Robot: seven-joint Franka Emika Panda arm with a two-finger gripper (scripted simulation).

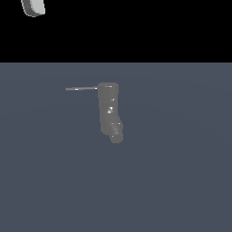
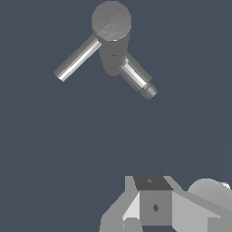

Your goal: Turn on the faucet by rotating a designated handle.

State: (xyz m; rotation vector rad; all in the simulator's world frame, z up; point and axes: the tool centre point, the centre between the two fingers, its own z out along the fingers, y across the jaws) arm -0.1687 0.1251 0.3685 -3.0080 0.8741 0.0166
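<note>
1. Dull-grey blocky faucet [image 1: 109, 111] stands mid-floor; thin grey rod handle [image 1: 81, 89] projects toward the exterior view's left.
2. Gripper [image 2: 154, 206] well apart; finger spread cannot be told.
3. Risk: approach strikes the spout [image 2: 136, 77], or slips off the slim rod.

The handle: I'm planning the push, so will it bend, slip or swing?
The handle looks like a straight rod, probably stiff. Joined to the faucet top, it likely swings rather than slides. Its glossy streak hints at slipperiness.
</note>
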